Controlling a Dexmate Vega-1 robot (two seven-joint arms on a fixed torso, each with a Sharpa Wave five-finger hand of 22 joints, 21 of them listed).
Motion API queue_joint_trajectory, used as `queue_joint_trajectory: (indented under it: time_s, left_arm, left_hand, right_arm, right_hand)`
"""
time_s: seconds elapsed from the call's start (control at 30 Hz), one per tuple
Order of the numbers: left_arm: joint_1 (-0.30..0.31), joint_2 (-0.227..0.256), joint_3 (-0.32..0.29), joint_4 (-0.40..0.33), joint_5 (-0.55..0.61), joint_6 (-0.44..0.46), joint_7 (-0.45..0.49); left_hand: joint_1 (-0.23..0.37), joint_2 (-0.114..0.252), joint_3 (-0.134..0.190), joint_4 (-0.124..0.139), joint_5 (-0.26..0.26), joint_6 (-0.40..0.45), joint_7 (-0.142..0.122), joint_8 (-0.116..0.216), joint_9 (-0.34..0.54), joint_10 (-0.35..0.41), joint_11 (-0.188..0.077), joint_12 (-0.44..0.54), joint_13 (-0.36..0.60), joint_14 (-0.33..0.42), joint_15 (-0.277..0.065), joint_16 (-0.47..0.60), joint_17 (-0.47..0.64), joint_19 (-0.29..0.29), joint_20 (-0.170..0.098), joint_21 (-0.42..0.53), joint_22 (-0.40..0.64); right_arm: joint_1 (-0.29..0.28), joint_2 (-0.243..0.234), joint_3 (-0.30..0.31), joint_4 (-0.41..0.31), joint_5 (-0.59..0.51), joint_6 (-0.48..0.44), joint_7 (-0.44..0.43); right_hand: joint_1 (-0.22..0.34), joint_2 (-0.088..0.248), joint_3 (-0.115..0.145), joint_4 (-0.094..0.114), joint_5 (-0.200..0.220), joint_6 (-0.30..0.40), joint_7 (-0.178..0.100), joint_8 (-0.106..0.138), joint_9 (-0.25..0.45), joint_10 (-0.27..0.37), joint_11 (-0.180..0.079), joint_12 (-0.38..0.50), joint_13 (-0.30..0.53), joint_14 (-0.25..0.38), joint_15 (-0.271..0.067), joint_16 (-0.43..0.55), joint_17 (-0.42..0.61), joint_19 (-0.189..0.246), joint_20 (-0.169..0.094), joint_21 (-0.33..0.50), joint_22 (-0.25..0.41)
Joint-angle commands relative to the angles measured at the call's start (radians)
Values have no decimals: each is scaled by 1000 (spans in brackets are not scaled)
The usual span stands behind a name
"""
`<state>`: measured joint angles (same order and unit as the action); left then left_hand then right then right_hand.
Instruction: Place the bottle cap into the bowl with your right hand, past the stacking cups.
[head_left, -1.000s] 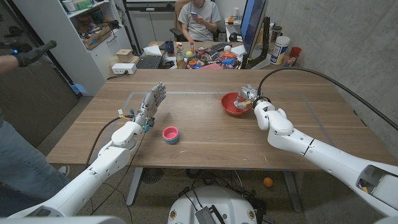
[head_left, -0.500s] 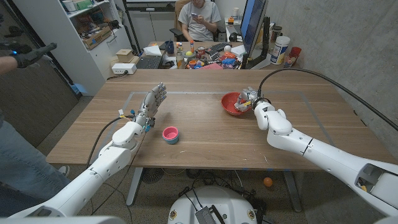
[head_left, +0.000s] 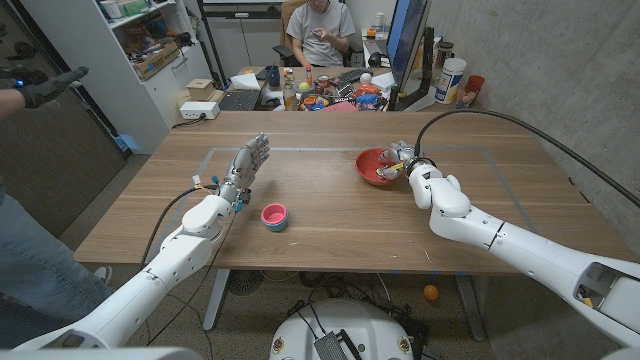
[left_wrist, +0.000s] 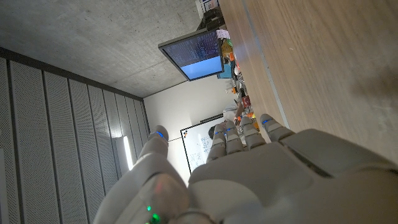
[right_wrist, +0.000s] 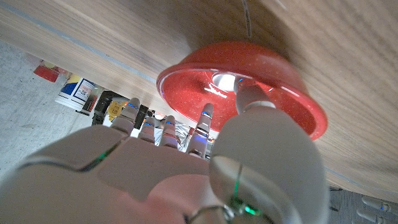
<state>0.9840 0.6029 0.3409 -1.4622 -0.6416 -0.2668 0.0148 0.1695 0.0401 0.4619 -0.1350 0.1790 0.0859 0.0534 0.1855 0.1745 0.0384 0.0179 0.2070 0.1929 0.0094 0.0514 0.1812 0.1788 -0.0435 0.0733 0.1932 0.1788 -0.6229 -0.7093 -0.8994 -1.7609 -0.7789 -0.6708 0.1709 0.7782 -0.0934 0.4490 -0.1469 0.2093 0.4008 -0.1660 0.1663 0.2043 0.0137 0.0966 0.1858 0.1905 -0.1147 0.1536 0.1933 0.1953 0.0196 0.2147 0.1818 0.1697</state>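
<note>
The right hand (head_left: 401, 157) hovers at the red bowl's (head_left: 372, 172) edge, right of centre in the head view, its fingers (right_wrist: 200, 132) spread and holding nothing. The white bottle cap (right_wrist: 224, 79) lies inside the bowl. The left hand (head_left: 244, 166) is held level with released fingers, left of centre over the counter (head_left: 330, 220), above the pink stacking cups (head_left: 274, 216).

Right hand (head_left: 403, 157) is hovering at the red bowl (head_left: 376, 167), left hand (head_left: 243, 166) level, pink cup (head_left: 274, 216) sitting on the worktop (head_left: 330, 215) between them.
</note>
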Motion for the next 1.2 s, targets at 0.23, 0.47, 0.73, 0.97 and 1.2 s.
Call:
queue_joint_trajectory:
  time_s: [0.23, 0.47, 0.73, 0.97, 1.2]
  left_arm:
    - [-14, -2, 12, 7, 7, 13, -6]
    - [-26, -11, 22, 18, 9, 14, -14]
    - [-32, -19, 25, 22, 13, 6, -13]
    - [-32, -22, 26, 15, 14, 6, -7]
    - [-36, -27, 30, 18, 19, 1, -7]
  left_hand:
    - [11, 0, 3, -2, 1, 7, -1, 4, 5, 5, -4, 6, 4, -4, 2, 7, 2, -4, 3, 7, 3]
    - [12, 1, 3, -2, 1, 8, -1, 4, 5, 6, -3, 6, 4, -4, 1, 7, 2, -4, 3, 7, 3]
    - [13, 2, 4, -2, 1, 9, -1, 4, 5, 5, -6, 5, 4, -5, 3, 7, 2, -4, 3, 7, 3]
    - [14, 3, 4, -2, 1, 17, 10, 6, 5, 7, -2, 6, 4, -5, 3, 7, 2, -4, 2, 7, 3]
    - [15, 5, 5, -2, 1, 18, 13, 6, 5, 6, 3, 5, 4, -6, 4, 6, 2, -5, 0, 7, 3]
  right_arm:
    - [-83, -22, 78, -68, 37, 24, -174]
    - [-115, -26, 111, -79, 54, 51, -261]
    - [-170, -5, 175, -76, 131, 115, -397]
    - [-228, 21, 256, -76, 265, 201, -505]
    - [-256, 46, 307, -79, 378, 273, -560]
  right_hand:
    - [-26, 8, -4, 4, 22, 67, 10, 44, 2, 138, -15, 51, 6, 165, 10, 57, 1, 73, -10, 34, 8]
    - [-27, 14, -1, 5, 25, 130, 6, 65, 3, 178, -25, 58, 6, 198, 0, 61, -1, 103, -8, 39, 8]
    - [-30, 23, 3, 7, 29, 193, -1, 77, 3, 244, -35, 69, 6, 272, -17, 75, -2, 166, -16, 53, 8]
    - [-46, 35, 1, 19, 29, 204, -9, 79, 8, 273, -38, 72, 6, 293, -25, 78, 1, 175, -25, 51, 8]
    - [-137, 62, -31, 73, 15, 193, 1, 70, 16, 294, -30, 67, 8, 307, -22, 77, 7, 187, -57, 45, 8]
